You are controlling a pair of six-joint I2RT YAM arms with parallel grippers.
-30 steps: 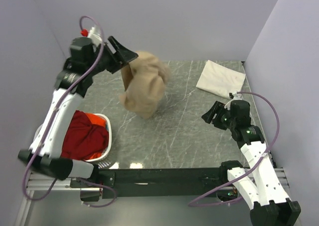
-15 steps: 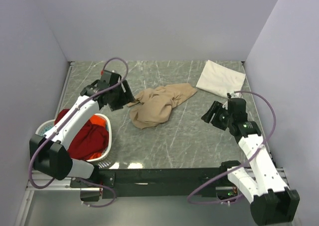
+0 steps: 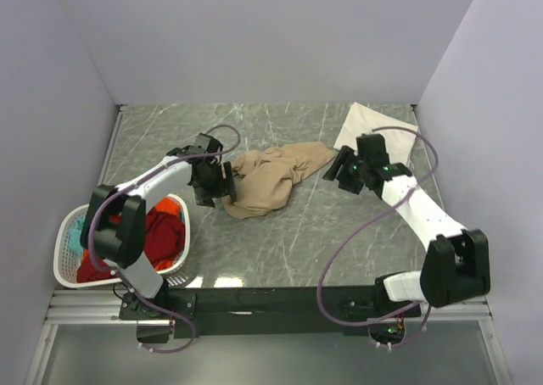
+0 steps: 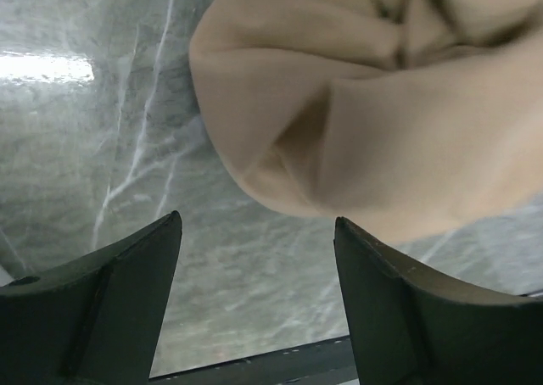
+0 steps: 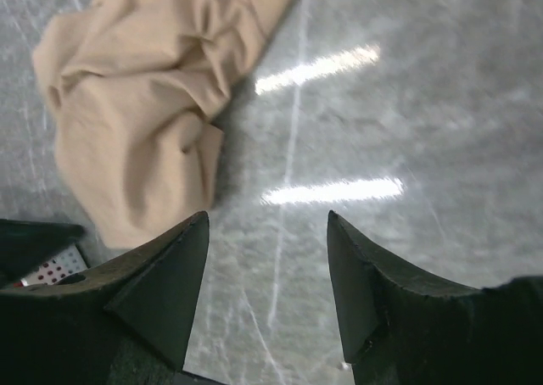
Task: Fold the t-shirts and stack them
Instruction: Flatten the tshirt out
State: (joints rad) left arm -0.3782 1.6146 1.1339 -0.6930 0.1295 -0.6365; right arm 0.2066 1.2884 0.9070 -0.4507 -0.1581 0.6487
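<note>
Spanning lilac walls (image 3: pixel 254 37), grey marbled table (image 3: pixel 322 232) bears crumpled tan t-shirt (image 3: pixel 267 180).

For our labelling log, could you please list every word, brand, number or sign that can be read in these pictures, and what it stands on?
None: no readable text shows in any view. The tan shirt, the cream shirt and the basket are all plain.
</note>
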